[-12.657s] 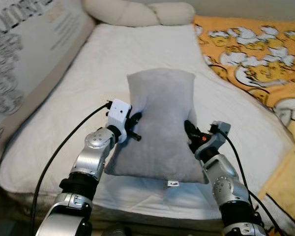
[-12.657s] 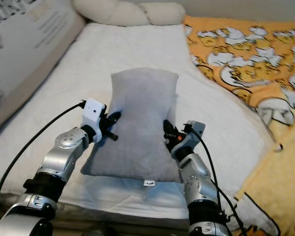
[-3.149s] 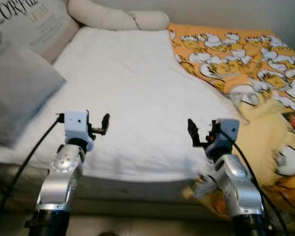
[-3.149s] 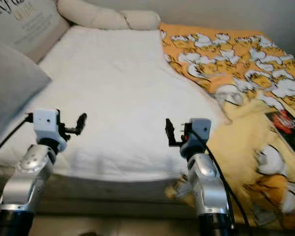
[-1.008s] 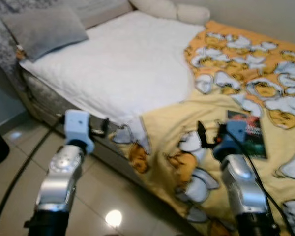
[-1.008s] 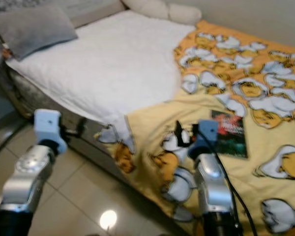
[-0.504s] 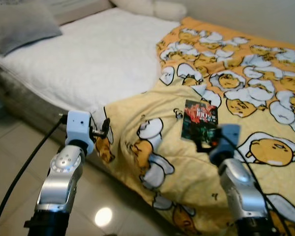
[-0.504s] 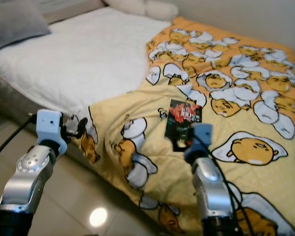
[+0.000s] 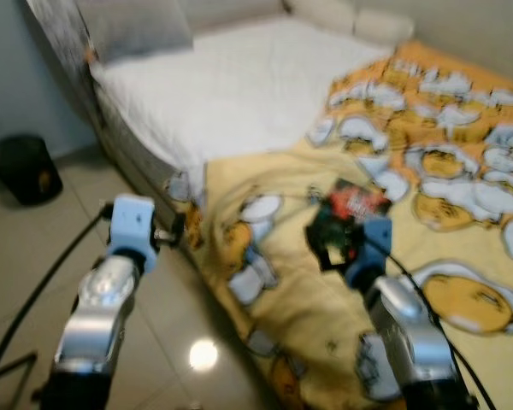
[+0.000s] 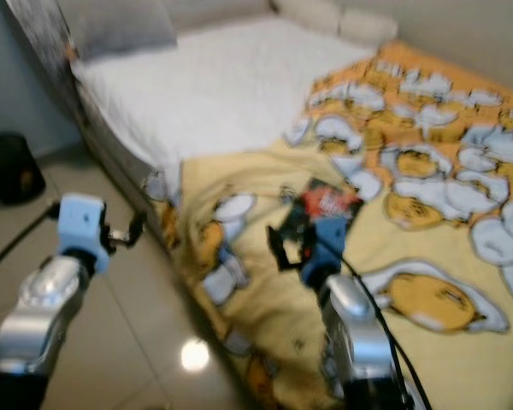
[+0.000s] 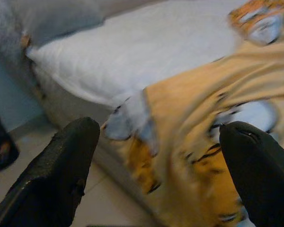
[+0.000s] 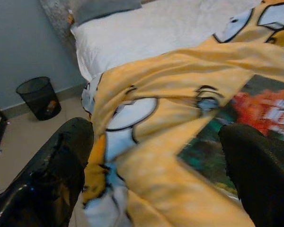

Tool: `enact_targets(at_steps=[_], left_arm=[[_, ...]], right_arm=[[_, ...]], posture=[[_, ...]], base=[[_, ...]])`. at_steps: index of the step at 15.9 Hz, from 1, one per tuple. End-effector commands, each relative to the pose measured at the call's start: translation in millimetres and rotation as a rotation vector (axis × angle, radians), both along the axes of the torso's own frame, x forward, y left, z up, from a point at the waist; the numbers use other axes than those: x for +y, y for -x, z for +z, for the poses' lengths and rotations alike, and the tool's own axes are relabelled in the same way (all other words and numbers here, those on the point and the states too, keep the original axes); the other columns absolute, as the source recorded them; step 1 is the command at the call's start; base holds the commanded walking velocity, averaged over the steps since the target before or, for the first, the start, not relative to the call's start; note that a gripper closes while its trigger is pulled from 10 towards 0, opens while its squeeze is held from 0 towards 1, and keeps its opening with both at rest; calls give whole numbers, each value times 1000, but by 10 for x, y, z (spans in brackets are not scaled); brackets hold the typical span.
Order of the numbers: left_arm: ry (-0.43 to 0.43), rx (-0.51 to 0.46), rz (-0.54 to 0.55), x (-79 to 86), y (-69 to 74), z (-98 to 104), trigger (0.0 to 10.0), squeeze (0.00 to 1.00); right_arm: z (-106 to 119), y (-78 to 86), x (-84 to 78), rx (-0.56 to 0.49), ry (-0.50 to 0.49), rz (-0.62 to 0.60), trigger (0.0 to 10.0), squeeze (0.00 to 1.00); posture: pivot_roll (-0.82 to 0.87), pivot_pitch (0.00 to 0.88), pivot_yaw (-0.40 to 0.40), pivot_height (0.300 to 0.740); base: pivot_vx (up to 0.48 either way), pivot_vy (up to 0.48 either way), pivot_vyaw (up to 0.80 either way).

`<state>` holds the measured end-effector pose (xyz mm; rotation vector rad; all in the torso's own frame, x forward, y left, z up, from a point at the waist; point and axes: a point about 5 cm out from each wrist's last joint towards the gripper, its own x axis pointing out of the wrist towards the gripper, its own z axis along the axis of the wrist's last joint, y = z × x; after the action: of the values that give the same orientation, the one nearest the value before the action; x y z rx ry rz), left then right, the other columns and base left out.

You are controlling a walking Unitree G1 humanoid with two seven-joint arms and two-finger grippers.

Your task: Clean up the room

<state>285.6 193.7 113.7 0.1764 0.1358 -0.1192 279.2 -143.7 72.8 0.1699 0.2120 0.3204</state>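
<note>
I see a book (image 9: 356,200) lying on the yellow blanket (image 9: 308,290) on the bed (image 9: 239,94). My right gripper (image 12: 156,156) hovers just before it, fingers apart; my left gripper (image 11: 161,161), fingers also apart, hangs by the bed's edge above the floor (image 9: 34,248).

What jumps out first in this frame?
The yellow egg-print blanket draped over the near side of the bed and hanging toward the floor, with a dark red-lettered book lying on it just beyond the right tool, which is open. Behind it lies the bare white mattress with a grey pillow at its far end, and a black wastebasket stands on the tile floor to the left.
</note>
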Motion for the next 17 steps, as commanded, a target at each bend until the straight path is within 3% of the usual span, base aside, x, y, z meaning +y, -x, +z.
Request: enact_targets(at_steps=[1, 5, 6, 8, 10, 17], left_arm=[[8, 12, -70, -129, 22, -30, 10000, 1000], [-18, 33, -117, -203, 25, -85, 10000, 992], [-17, 34, -120, -206, 24, -87, 10000, 929], [-18, 40, -118, -203, 9, -89, 10000, 655], [-18, 39, -115, -208, -4, -91, 10000, 0], [-22, 28, -81, -189, -44, -87, 10000, 0]], right_arm=[[-27, 23, -85, 14, -6, -23, 10000, 0], [-30, 3, -69, 23, -6, -28, 10000, 0], [-46, 4, -74, 32, -2, -42, 10000, 0], [-72, -2, -89, 47, 7, -80, 10000, 0], [-82, -11, -96, 55, 0, -104, 10000, 0], [-98, -26, -20, 57, -11, -118, 10000, 0]], posture=[[54, 0, -9, 740], [47, 0, -1, 740], [45, 0, 0, 740], [40, 0, 1, 740], [39, 0, 1, 740], [41, 0, -6, 740]], base=[[0, 0, 0], [0, 0, 0], [0, 0, 0], [0, 0, 0], [0, 0, 0], [0, 0, 0]])
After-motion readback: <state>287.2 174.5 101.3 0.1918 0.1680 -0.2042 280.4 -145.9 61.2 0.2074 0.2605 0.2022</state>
